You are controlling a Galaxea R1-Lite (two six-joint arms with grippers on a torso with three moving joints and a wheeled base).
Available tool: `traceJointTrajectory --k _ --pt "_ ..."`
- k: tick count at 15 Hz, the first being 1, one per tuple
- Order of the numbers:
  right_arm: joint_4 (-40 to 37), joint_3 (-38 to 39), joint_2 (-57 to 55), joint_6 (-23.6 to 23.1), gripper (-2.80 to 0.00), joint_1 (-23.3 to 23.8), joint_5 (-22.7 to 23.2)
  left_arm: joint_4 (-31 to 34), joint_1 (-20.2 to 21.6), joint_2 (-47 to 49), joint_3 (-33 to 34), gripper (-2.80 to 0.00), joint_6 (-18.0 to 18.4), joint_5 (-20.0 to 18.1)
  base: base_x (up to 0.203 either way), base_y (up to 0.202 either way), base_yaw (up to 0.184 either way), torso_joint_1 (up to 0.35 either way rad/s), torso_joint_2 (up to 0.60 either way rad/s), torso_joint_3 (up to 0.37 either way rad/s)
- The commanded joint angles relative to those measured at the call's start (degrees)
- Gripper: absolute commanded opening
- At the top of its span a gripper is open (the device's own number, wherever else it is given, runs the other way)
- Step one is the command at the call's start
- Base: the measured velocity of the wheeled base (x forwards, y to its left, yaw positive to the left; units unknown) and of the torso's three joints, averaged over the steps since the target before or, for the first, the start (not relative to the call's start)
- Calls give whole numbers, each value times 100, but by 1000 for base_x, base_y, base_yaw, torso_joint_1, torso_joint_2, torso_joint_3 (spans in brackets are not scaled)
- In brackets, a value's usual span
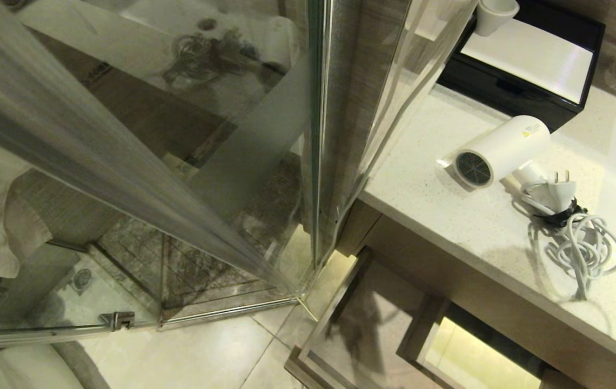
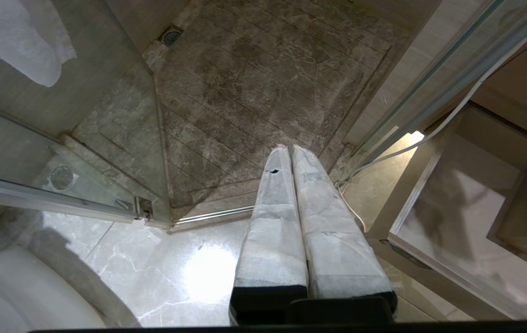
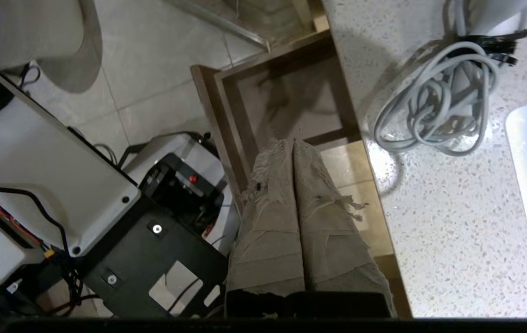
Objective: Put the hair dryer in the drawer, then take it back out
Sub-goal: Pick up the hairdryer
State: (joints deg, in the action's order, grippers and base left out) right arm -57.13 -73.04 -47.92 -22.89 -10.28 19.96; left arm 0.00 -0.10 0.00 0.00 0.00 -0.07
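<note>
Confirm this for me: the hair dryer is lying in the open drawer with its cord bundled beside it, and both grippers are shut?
Not quite. The head view shows the hair dryer lying on the countertop, not in the open drawer. Its cord is bundled beside it, and the left gripper and right gripper are shut.

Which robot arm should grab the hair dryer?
Probably the right: its shut end effector hangs beside the counter near the hair dryer; the left end effector points at the shower floor.
</note>
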Motion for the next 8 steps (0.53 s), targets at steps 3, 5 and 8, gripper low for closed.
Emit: traceJointTrajectory --k 3,5,8 --pt "20 -189 -1339 -297 0 -50 -395 0 1 0 9 -280 0 -1 0 0 0 -14 19 9" --pt "134 -304 -1714 -479 0 -68 -1012 0 1 0 9 -280 0 -1 0 0 0 0 0 0" --pt "593 -293 -2200 -464 0 -69 -1276 0 1 0 9 -280 0 -10 0 0 0 0 0 0"
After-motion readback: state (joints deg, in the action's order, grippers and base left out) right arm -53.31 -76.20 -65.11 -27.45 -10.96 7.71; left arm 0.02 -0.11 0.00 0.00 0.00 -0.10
